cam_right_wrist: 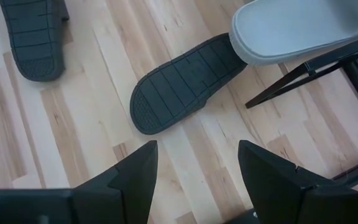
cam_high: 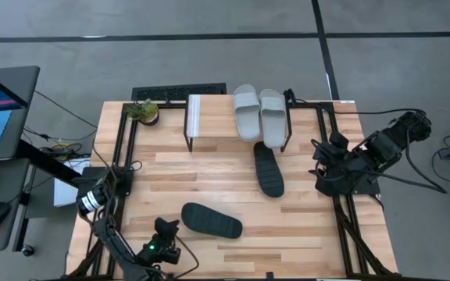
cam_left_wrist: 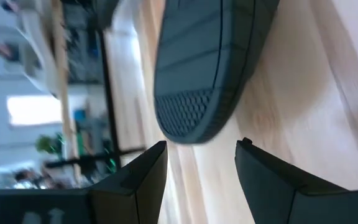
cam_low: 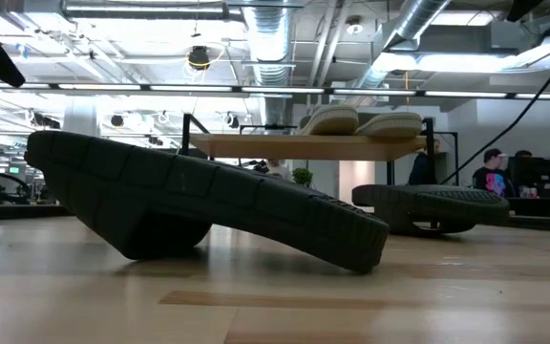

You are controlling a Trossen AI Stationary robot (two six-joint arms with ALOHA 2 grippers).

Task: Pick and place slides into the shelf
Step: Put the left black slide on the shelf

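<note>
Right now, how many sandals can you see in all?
4. Two light grey slides sit side by side on the shelf. One black slide lies sole-up just in front of the shelf; the other black slide lies sole-up nearer the table's front edge.

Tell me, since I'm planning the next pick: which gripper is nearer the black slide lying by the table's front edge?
Left. The left gripper sits just beside that black slide; the right gripper waits across the table.

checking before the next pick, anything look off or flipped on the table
Yes. Both black slides lie sole-up on the table: one near the left gripper, one partly under the shelf edge. The two grey slides sit strap-up on the shelf. Both grippers are open, empty.
</note>
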